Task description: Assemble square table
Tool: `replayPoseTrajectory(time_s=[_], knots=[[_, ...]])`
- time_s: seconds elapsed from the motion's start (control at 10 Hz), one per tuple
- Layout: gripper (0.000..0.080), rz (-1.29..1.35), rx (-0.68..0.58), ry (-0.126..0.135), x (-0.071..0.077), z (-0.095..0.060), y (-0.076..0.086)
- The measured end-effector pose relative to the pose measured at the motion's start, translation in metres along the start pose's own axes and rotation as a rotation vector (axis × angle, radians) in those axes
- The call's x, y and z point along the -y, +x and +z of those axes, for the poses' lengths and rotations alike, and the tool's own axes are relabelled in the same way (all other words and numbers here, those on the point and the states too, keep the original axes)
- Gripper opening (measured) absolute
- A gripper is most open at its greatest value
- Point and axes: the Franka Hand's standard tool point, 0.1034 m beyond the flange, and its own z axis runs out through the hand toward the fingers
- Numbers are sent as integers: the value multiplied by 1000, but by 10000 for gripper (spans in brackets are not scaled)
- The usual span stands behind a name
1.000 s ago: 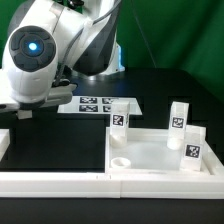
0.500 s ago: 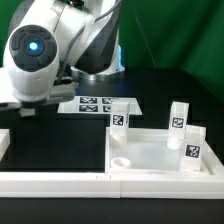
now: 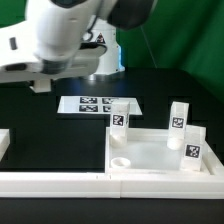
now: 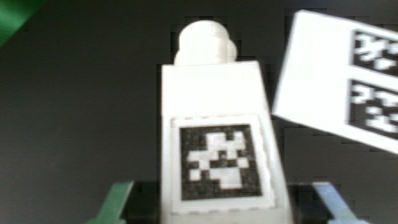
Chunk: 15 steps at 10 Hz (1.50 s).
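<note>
Exterior view: bright, even light, prob. overhead. The blurred white robot arm housing (image 3: 62, 40) is overexposed, edges smeared w/ motion blur, no surface detail. The matte black table top (image 3: 170, 85) takes the light w/o glare. The white plastic square tray-like tabletop with raised rim (image 3: 158, 155) is sharper than the arm above it; soft grey shading just inside its rim, walls near blown out. Low res overall, tags on it read coarse.

Wrist view: the close white plastic leg with a black-and-white tag (image 4: 214, 130) is soft, out of focus, its tag pixelated. The flat white marker board with printed tags (image 4: 347, 85) beside the leg is bright, blurred too.
</note>
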Motion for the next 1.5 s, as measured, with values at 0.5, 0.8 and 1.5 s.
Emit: replayPoseTrajectory(time_s=[0.5,0.8,1.5], knots=[[291,136,-209,-20,11,-91,31],[291,273,-422,-35,40,-147,57],[291,328,-875,13,49,-161,77]])
